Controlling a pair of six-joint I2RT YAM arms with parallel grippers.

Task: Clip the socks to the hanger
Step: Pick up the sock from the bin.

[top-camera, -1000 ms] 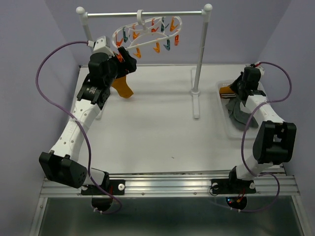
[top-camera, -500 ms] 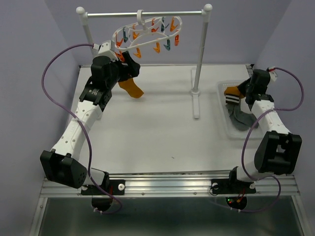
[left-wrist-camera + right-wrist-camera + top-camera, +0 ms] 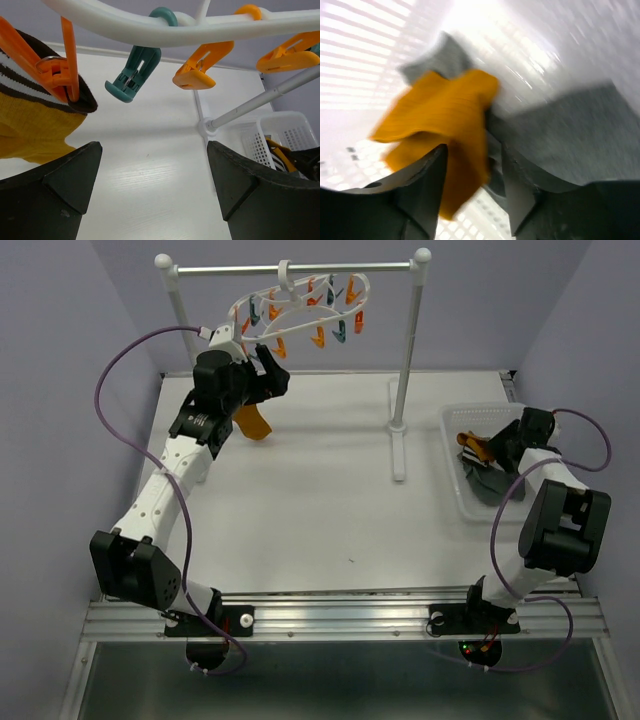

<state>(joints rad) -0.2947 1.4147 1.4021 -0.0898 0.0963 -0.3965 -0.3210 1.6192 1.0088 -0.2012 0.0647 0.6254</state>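
The white hanger (image 3: 300, 302) hangs on the rail with orange and teal clips. A mustard sock with dark cuff stripes (image 3: 30, 120) hangs from an orange clip (image 3: 57, 65) at its left end; from above the sock (image 3: 252, 423) dangles over the table. My left gripper (image 3: 152, 150) is open and empty just below the frame (image 3: 150, 30), beside that sock. My right gripper (image 3: 472, 175) is down in the basket, jaws apart. An orange sock (image 3: 445, 115) lies loosely between the fingers, against the left one. Dark grey socks (image 3: 570, 135) lie beside it.
The clear basket (image 3: 455, 420) sits at the table's right edge with the orange sock (image 3: 473, 445) and grey socks (image 3: 490, 480) inside. The metal rail stand (image 3: 405, 340) has its right post and foot between the two arms. A free teal clip (image 3: 132, 75) hangs by the left gripper.
My right gripper has dropped back into the basket and its jaws have parted around the orange sock. The left arm shifted slightly under the hanger; the clipped sock swung.
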